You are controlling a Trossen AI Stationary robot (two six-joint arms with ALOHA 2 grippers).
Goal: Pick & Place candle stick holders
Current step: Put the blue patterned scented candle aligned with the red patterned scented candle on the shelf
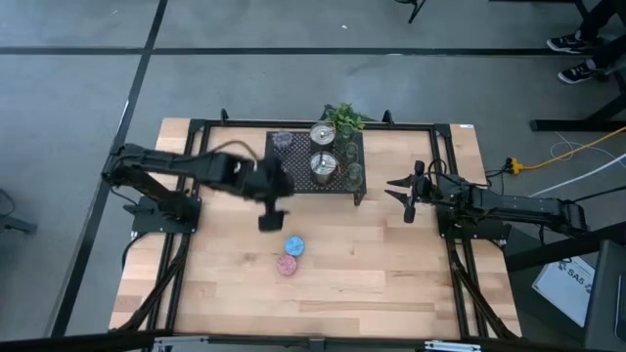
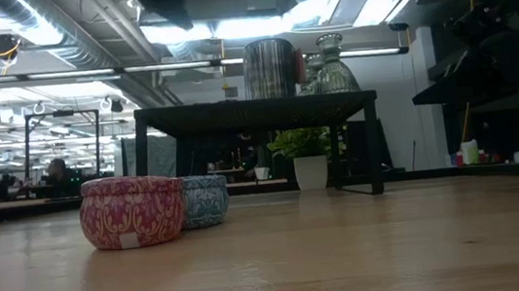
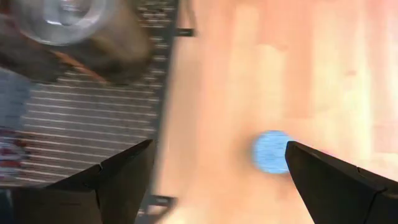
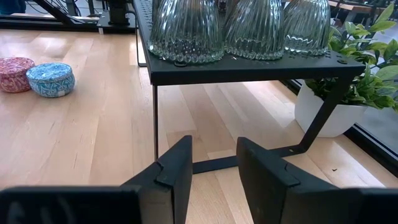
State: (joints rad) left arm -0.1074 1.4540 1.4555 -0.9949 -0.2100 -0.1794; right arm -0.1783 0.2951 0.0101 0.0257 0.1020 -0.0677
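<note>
Place: robotics lab inside an open-plan office hall.
Ceiling: exposed ducts (image 2: 51, 32) and strip lights running overhead.
Background: rows of workstations (image 2: 10, 189) sitting behind the wooden desk (image 1: 372, 264).
Floor: grey concrete, yellow cable (image 1: 548, 161) trailing across it.
Rig: black frame (image 1: 196, 127) enclosing the desk.

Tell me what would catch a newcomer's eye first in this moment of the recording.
Probably the pink holder and blue holder, side by side on the bare wood in front of the black mesh rack. Next, the rack itself at the table's far edge, crowded with silver holders and ribbed glass cups. The left gripper hangs open just off the rack's front, while the right gripper waits empty to the rack's right.
</note>
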